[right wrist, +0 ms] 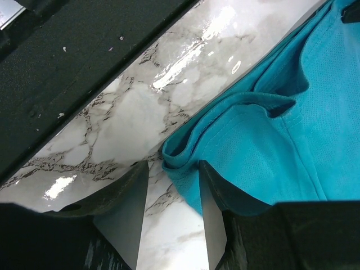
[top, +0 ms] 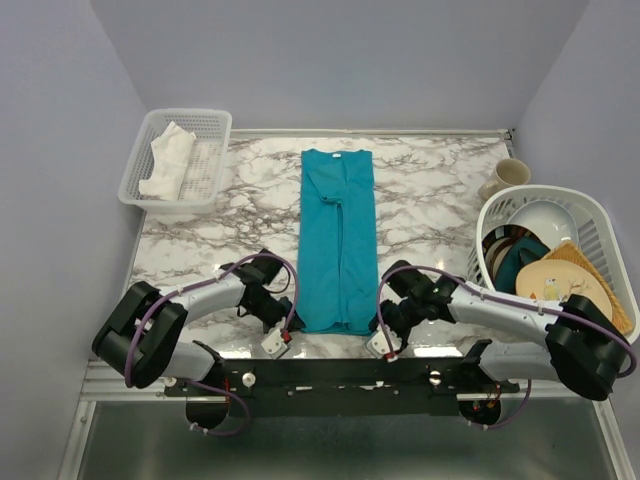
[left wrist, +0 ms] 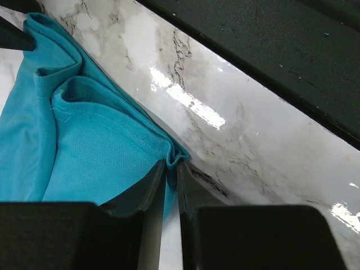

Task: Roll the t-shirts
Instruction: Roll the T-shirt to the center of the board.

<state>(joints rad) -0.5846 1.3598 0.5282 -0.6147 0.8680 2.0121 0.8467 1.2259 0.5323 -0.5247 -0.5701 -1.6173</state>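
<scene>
Straddling t-shirt corner, right hand half-open

Table: one. T-shirt: one. Baskets: two, left basket and right basket. White cloth: one. Mug: one. White bowl: one. Grippers: two, left gripper and right gripper. Remaining dishes overlapped, not countable.

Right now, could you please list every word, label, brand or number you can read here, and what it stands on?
None can be read: the t-shirt is unmarked.
Small coloured marks on the cream plate in the right basket are too small to read.
</scene>
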